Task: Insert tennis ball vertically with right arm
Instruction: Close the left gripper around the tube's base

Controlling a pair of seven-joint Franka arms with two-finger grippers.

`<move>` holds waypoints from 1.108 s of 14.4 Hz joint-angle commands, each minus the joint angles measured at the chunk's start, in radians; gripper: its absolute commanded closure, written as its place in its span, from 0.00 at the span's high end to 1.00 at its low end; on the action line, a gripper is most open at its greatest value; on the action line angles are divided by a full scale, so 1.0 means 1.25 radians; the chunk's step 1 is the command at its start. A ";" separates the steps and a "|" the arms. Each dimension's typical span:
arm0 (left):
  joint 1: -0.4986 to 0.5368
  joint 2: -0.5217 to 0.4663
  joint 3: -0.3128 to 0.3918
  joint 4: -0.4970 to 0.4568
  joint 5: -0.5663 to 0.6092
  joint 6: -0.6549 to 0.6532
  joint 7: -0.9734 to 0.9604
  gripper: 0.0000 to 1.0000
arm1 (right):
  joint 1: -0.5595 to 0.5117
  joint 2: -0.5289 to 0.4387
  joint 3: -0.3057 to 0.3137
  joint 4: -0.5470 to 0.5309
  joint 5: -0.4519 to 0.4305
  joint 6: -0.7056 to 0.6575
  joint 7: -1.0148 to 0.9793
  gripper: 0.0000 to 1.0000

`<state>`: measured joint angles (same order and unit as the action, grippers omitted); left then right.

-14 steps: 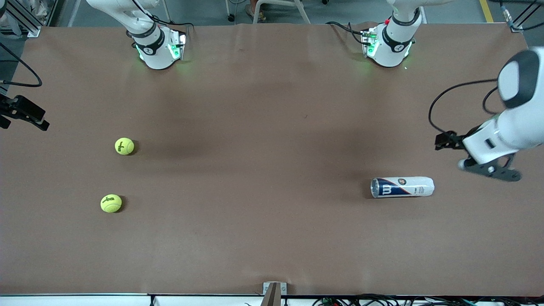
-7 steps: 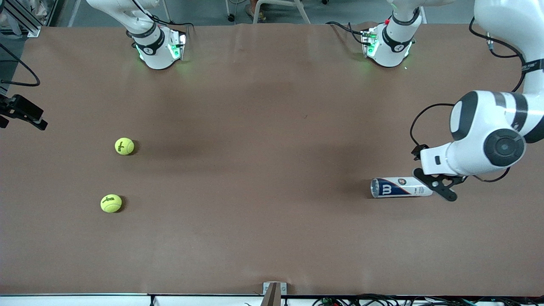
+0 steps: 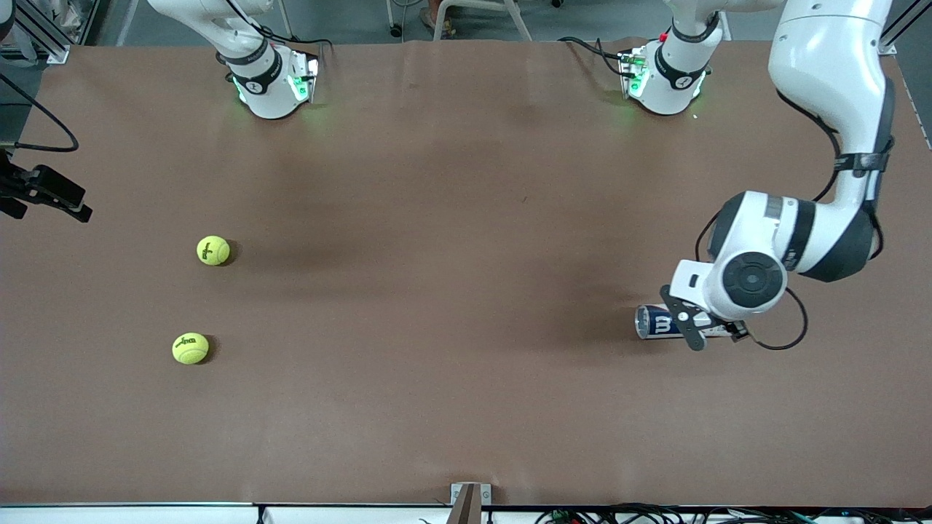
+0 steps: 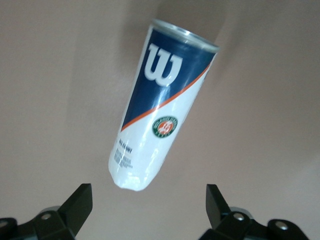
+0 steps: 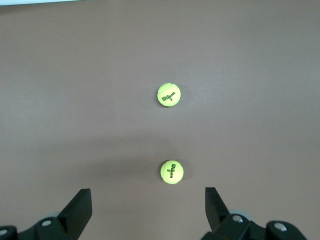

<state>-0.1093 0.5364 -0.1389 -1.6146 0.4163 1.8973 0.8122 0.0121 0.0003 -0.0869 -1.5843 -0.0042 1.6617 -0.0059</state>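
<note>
Two yellow-green tennis balls lie toward the right arm's end of the table, one farther from the front camera than the other. The right wrist view shows both balls well below my right gripper, which hangs open and empty. A blue and white ball can lies on its side toward the left arm's end, its metal-rimmed end pointing at the balls. My left gripper hovers open over the can's white closed end, not touching it.
The brown table cover is bare between the balls and the can. The left arm's white wrist hides most of the can from the front camera. A black part of the right hand shows at the table's end.
The left arm swung in from the table's end and now hangs over the can's closed end. The right hand barely shifted. Balls and can stayed put.
</note>
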 commanded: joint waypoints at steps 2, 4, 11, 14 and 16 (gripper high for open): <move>-0.014 0.038 -0.001 0.018 0.051 -0.007 0.091 1.00 | -0.001 0.001 -0.003 -0.003 -0.010 -0.002 0.003 1.00; -0.021 0.057 -0.002 0.019 0.052 -0.005 0.156 1.00 | -0.004 0.002 -0.005 -0.001 -0.011 0.005 0.006 1.00; -0.023 0.100 -0.002 0.032 0.117 0.033 0.165 1.00 | -0.004 0.007 -0.007 0.000 -0.011 0.014 0.008 1.00; -0.045 0.107 0.003 0.030 0.138 0.032 0.105 1.00 | -0.001 0.007 -0.007 -0.001 -0.010 0.021 0.008 1.00; -0.045 0.111 0.002 0.029 0.150 0.028 0.059 1.00 | 0.001 0.007 -0.007 -0.001 -0.010 0.017 0.008 1.00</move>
<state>-0.1562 0.6628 -0.1403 -1.5947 0.5761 1.9413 0.9338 0.0115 0.0108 -0.0979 -1.5843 -0.0054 1.6808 -0.0052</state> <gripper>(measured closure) 0.000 0.000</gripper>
